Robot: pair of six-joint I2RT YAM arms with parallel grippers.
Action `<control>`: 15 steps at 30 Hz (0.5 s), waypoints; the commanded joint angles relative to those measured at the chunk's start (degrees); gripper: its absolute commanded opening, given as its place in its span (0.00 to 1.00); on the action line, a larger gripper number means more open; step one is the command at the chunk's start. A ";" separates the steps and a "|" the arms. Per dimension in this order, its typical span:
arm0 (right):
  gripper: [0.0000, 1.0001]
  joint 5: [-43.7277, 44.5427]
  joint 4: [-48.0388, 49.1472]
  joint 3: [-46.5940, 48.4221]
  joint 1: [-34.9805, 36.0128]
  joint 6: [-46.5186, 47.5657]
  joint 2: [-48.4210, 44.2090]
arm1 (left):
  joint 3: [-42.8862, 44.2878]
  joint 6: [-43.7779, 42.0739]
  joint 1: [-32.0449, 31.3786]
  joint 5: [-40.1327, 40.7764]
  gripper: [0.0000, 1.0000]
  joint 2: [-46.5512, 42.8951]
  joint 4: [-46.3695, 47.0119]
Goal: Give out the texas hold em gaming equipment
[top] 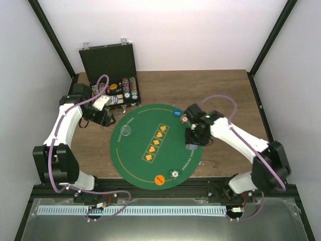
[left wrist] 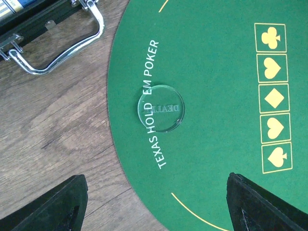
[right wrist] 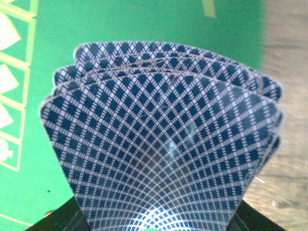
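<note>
Several playing cards (right wrist: 163, 130) with blue diamond-patterned backs fill the right wrist view, bowed between the fingers of my right gripper (right wrist: 156, 222), which is shut on them. That gripper (top: 193, 139) hangs over the right side of the green mat (top: 145, 165). On the mat lie a clear dealer disc (left wrist: 160, 108) (top: 127, 131), a blue disc (top: 177, 113), a red-and-white disc (top: 184, 119), an orange disc (top: 160, 179) and a silvery disc (top: 174, 173). My left gripper (left wrist: 156, 204) (top: 105, 119) is open and holds nothing, above the mat's left edge, near the clear disc.
A black hinged case (top: 108, 60) stands open at the back left with rows of chips (top: 128, 89) inside. Its metal handle (left wrist: 57, 48) lies on the wooden table (left wrist: 53, 130) close to my left gripper. Five yellow suit squares (left wrist: 274, 96) cross the mat's middle.
</note>
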State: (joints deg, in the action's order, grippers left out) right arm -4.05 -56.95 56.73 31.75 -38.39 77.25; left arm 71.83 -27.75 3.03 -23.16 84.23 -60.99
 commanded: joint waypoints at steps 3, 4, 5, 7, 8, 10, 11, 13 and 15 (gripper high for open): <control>0.31 3.25 -4.73 14.48 12.25 9.73 14.50 | 1.20 -1.97 1.85 -2.77 0.81 0.04 -0.62; 0.32 2.69 -5.35 16.57 13.75 11.45 17.03 | 1.04 -2.20 2.08 -2.67 0.81 -0.02 -0.55; 0.32 2.19 -6.05 18.74 15.25 12.97 19.60 | 0.84 -2.32 2.30 -2.47 0.81 0.04 -0.53; 0.32 2.07 -7.84 22.94 18.39 15.33 24.75 | 0.81 -2.40 2.62 -2.02 0.81 0.35 -0.60; 0.32 2.11 -8.37 24.72 20.09 16.66 27.02 | 0.79 -2.44 2.82 -1.92 0.81 0.41 -0.62; 0.32 1.46 -8.32 28.27 23.65 19.75 31.00 | 0.73 -2.72 3.18 -1.84 0.81 0.23 -0.62; 0.32 0.82 -7.90 29.73 25.43 21.42 32.67 | 0.64 -2.94 3.29 -1.62 0.81 0.05 -0.62; 0.32 -0.27 -6.92 33.08 28.46 24.75 35.81 | 0.38 -3.30 3.59 -1.18 0.81 -0.26 -0.39; 0.32 -1.14 -6.14 36.49 30.94 28.27 38.85 | 0.33 -3.32 4.05 -0.45 0.81 -0.35 -0.21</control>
State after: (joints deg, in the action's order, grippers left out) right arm -3.33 -62.63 86.63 58.19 -18.96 112.81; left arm 72.01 -29.47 6.17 -24.14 84.23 -61.39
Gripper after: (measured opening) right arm 0.449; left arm 0.809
